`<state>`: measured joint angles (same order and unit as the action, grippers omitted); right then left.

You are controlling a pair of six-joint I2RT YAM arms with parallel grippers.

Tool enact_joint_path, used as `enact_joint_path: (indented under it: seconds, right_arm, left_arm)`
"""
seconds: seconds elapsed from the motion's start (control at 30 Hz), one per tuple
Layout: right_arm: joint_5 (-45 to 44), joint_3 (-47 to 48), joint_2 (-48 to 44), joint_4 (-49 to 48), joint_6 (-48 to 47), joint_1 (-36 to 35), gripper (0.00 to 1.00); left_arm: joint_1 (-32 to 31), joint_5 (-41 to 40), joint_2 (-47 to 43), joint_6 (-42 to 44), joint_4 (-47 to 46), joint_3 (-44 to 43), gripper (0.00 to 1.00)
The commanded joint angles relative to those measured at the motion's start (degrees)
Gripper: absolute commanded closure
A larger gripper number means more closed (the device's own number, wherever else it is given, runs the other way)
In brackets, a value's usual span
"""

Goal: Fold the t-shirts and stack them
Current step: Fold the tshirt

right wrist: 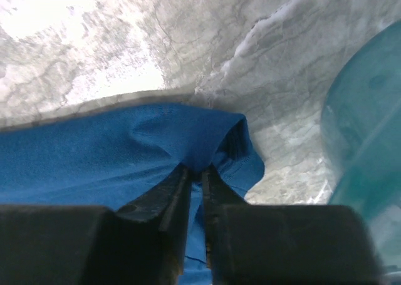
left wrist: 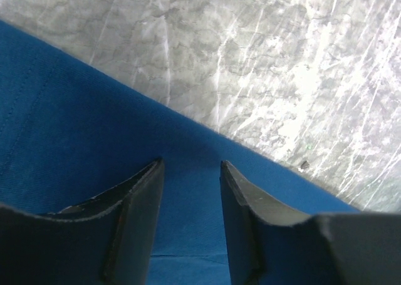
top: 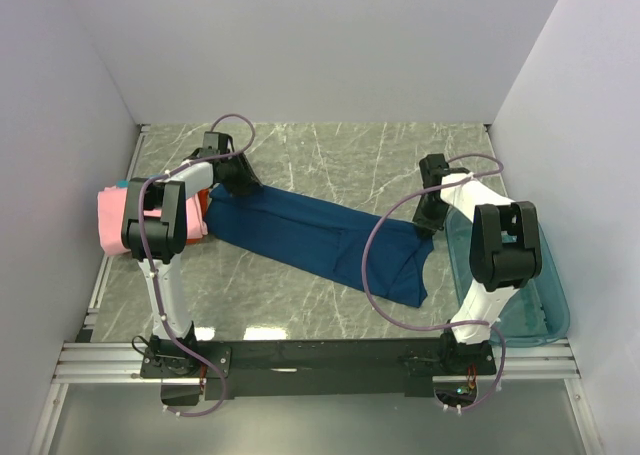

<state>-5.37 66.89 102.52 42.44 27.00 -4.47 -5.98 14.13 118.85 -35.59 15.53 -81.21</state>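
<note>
Slippage worries us: our right gripper (right wrist: pixel 195 171) pinches only a thin fold of the navy t-shirt (top: pixel 310 240) lying across mid-frame, while our left gripper (left wrist: pixel 191 171) stands spread over its edge, so pulling could bunch it.

The table (top: pixel 330 155) has a grey marble-patterned top with pale veins. A dark blue t-shirt (top: pixel 300 235) lies on it, stretched slantwise from the far left towards the near right, with its right end puckered into a small ridge. At the left edge sits a pink t-shirt (top: pixel 112 220) in a compact bundle, and a strip of orange t-shirt (top: pixel 201 213) shows between it and the blue one. A see-through teal tub (top: pixel 545 310) stands on the right side, near the blue shirt's right end
</note>
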Motion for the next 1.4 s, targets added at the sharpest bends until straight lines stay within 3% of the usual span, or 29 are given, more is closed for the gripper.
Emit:
enact_joint_path:
  seconds: [0.0,0.07,0.1,0.33,0.6,0.97,1.37]
  right_arm:
    - [-3.3,3.6,-0.2,2.7,-0.2,0.3,0.8]
    - [-0.5,4.6,-1.4,2.7,-0.5,0.2,0.63]
    - [0.9,4.8,-2.0,2.4,-1.1,0.2,0.6]
    - [3.8,10.3,-4.3,5.6,-1.7,-2.0,0.5]
    - [5.2,10.9,-7.7,5.2,0.5,-6.6,0.49]
    - [16.3,3.1,-4.5,-1.4,4.3,-10.0,0.49]
    - [12.0,6.0,6.1,-1.0,4.6,-9.2,0.5]
  left_arm:
    - [0.4,-2.8,0.1,2.3,2.6,0.7,0.48]
    - [0.0,-2.4,-1.4,2.2,2.8,0.2,0.45]
    - [-0.2,-2.2,-1.9,2.1,2.9,-0.3,0.42]
    - [-0.9,-1.9,-6.6,2.0,4.2,-3.2,0.38]
    - [-4.7,-1.1,-8.5,3.3,3.2,-1.4,0.37]
    - [-6.0,-0.8,-7.1,2.0,0.1,6.5,0.37]
    - [-6.6,-3.2,-12.1,-0.3,-1.4,14.8,0.37]
